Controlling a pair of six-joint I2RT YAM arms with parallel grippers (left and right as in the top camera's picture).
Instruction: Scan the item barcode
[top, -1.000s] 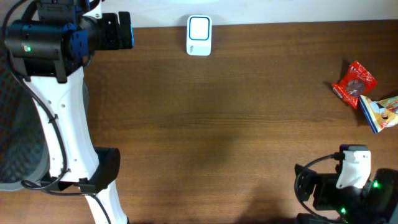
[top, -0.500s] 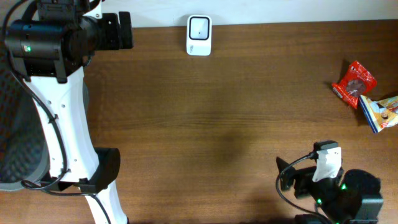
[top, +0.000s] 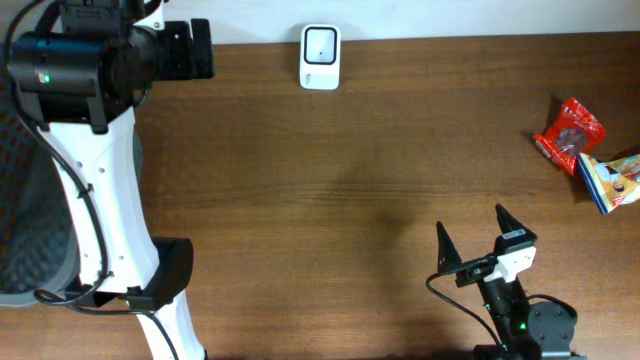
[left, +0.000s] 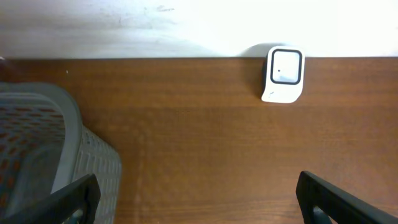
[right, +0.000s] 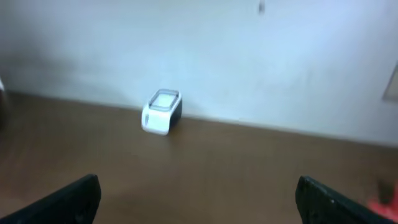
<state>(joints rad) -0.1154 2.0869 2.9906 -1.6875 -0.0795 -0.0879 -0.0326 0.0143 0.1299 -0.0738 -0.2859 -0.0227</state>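
**Both hands empty, items waiting at the table's right edge**

The right hand (top: 482, 242) is being held spread wide and empty low over the near part of the table (top: 350, 170), its two dark fingers (top: 444, 245) pointing toward the far edge. The left hand (top: 200, 48) is likewise being kept released and empty at the far left corner, near a grey basket (left: 43, 149).

The items to be scanned are lying well apart from both hands at the right edge: a red packet (top: 570, 135) touching a blue and yellow packet (top: 612, 180). The white scanner (top: 320, 57) is standing at the far edge.

Trouble is being judged likely at the pickup: the two packets are touching, so both could be dragged or pinched together, and a thin crinkly wrapper could slip out of the fingers. A barcode facing away from the scanner would also be missed.

The packets are being shown clearly only in the overhead view; the right wrist view is catching just a red blur at its edge. The basket's mesh wall is being shown best by the left wrist view.
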